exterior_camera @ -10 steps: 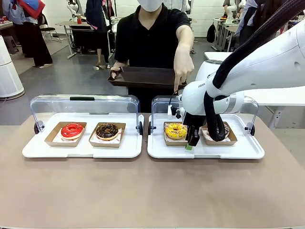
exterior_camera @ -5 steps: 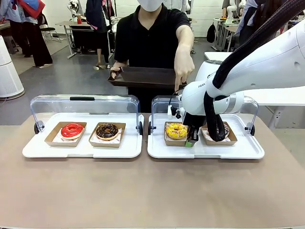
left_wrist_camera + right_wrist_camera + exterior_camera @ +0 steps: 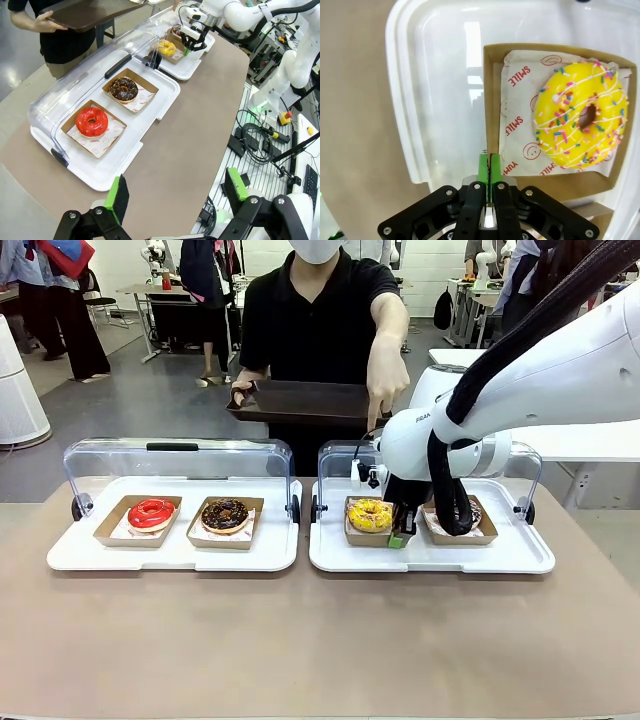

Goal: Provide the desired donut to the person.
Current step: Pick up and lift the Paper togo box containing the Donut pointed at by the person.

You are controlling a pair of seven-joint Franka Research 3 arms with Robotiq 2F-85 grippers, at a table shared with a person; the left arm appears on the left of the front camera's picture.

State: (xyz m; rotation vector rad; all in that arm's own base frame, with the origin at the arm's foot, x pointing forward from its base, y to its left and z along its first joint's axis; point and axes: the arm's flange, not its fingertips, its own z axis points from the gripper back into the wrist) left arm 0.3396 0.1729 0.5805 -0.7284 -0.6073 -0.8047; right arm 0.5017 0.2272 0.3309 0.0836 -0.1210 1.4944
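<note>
A yellow sprinkled donut (image 3: 369,514) (image 3: 580,120) lies on paper in a brown cardboard box (image 3: 492,100) on the right white tray (image 3: 500,555). My right gripper (image 3: 402,537) (image 3: 490,162) is shut on that box's side wall, beside the donut. The person (image 3: 320,310) stands across the table, holds a dark serving tray (image 3: 300,400) in one hand and points down at the yellow donut with the other hand (image 3: 385,380). My left gripper (image 3: 176,192) is open and holds nothing, high above the table's near left end.
On the left white tray (image 3: 170,555) sit a red donut (image 3: 151,512) and a chocolate donut (image 3: 224,513) in boxes. Another boxed donut (image 3: 475,512) lies partly hidden behind my right arm. Clear lids (image 3: 180,455) stand raised behind both trays.
My right gripper has closed on the box wall. The person's pointing hand and serving tray stay put.
</note>
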